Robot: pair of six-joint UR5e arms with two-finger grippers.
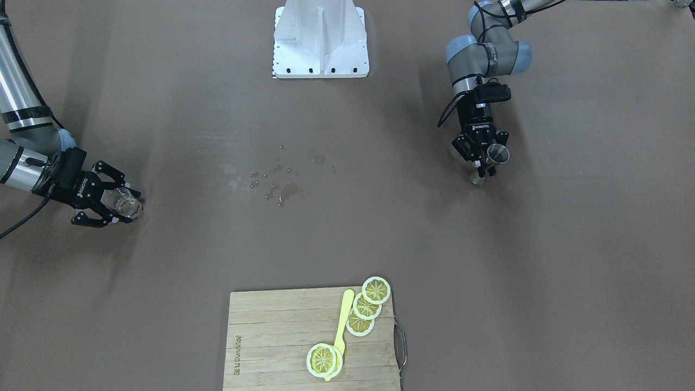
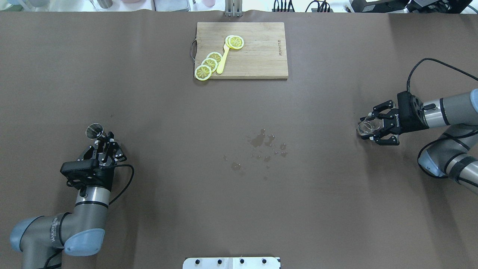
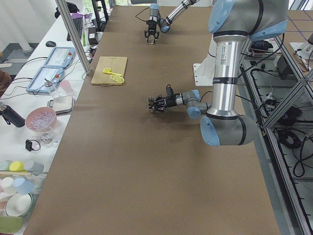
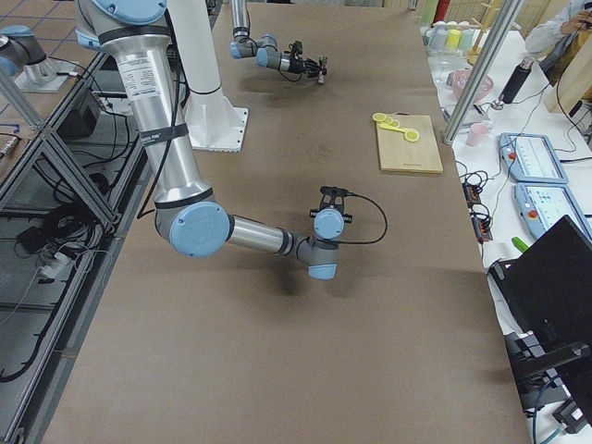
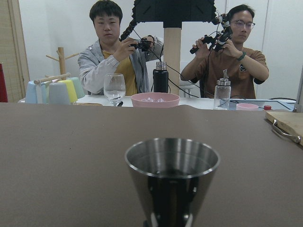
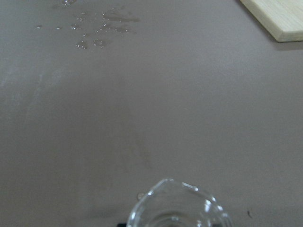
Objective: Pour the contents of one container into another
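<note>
Brown table (image 2: 149, 112) has spilled drops (image 2: 267, 144) in its middle, between the two arms. At the far edge lies a wooden board (image 2: 257, 56) with lemon slices (image 2: 209, 63) and a yellow spoon (image 2: 223, 61). Left gripper (image 2: 101, 141) grips the steel jigger (image 2: 95, 131). Right gripper (image 2: 369, 129) is closing around the glass cup (image 2: 365, 127), well apart at the opposite side.

Silver-grey tubular arms (image 2: 91, 198) with pale blue joint caps (image 2: 85, 242) carry black cables (image 2: 429, 59) and black fingers (image 1: 111, 172) beside white ROBOTIQ lettering.
</note>
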